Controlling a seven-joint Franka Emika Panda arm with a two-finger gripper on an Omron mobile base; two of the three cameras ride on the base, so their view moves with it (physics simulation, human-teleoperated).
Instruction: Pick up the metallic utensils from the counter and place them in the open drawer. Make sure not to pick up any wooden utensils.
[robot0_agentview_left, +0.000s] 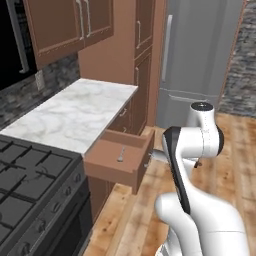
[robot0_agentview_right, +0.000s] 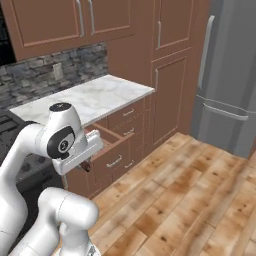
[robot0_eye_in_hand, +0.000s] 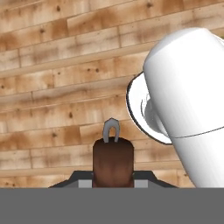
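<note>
Gripping a dark-handled utensil (robot0_eye_in_hand: 113, 159) at lower centre, claw (robot0_eye_in_hand: 113, 183) closed on it over the wood floor (robot0_eye_in_hand: 52, 87), fork (robot0_agentview_left: 120, 156) lying in the open drawer (robot0_agentview_left: 116, 170) in the left base view.

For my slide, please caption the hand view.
Gripper holding a dark-handled utensil above the wooden floor.

We find no readable txt, labels, brands, nos. or signs anywhere in these views. The cabinet fronts (robot0_agentview_right: 50, 20), fridge (robot0_agentview_left: 200, 55), stove top (robot0_agentview_left: 30, 180) and counter (robot0_agentview_left: 75, 115) all read blank to us, w/ no markings we can make out.
</note>
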